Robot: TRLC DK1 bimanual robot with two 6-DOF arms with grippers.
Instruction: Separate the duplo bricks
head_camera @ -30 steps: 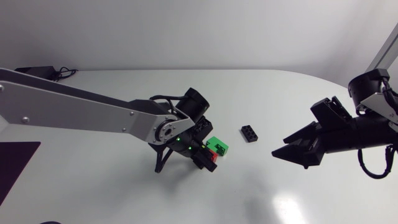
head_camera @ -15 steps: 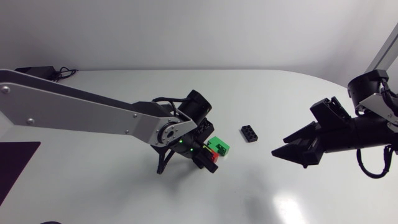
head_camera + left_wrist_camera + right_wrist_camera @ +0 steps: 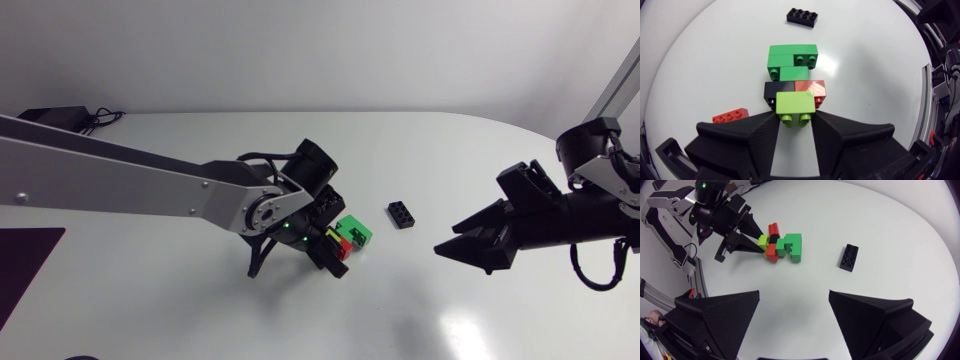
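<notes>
Where the fingers of the left gripper (image 3: 795,119) close in, a lime brick (image 3: 795,106) is held, pressed from both sides by the narrow jaws. At nine o'clock of it, just beside one finger and apart from the stack, a loose red brick (image 3: 730,116) is seen lying flat. At twelve o'clock of the lime brick, a black brick (image 3: 777,90) and a red brick (image 3: 811,88) are joined to it side by side. Beyond these, a small green brick (image 3: 794,73) and a larger green brick (image 3: 792,55) are attached in line. Farther still at twelve o'clock, well apart, a separate black brick (image 3: 803,17) is seen alone on the white table (image 3: 450,150). From the head view, this brick is placed at about two o'clock of the cluster, between it and the right gripper (image 3: 450,247). That gripper is held at three o'clock, well apart from every brick, its fingers spread wide with nothing between them.
</notes>
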